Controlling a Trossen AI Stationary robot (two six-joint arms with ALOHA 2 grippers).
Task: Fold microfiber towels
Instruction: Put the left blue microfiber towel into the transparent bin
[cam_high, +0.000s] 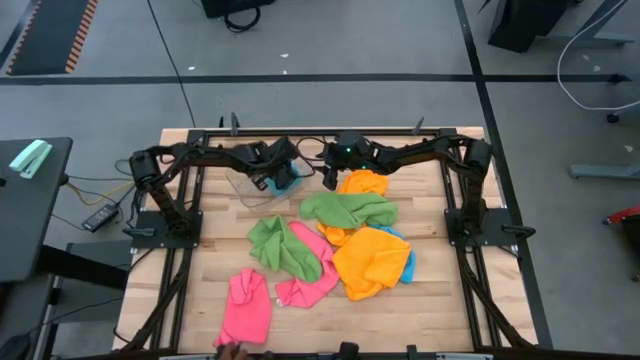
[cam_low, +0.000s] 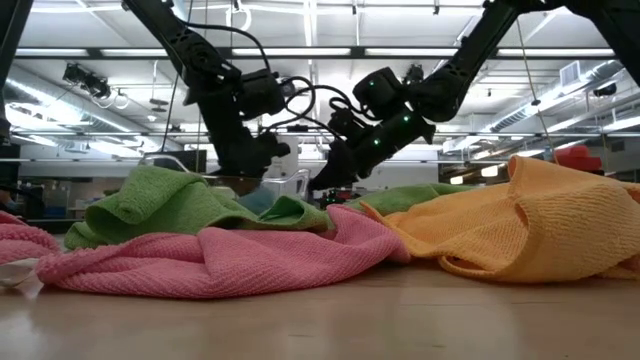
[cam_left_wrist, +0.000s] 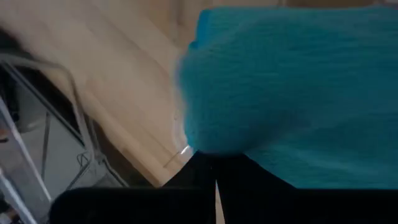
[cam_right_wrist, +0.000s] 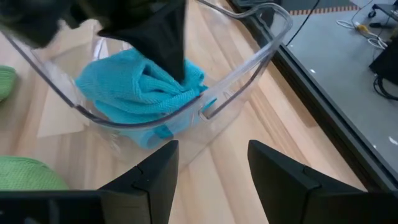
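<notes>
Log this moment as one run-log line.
left gripper: shut on blue towel inside clear tub | right gripper: open, empty, beside tub | remaining towels: unfolded heap on table

No text, label, brand, number or sign could be read anywhere in these views.
</notes>
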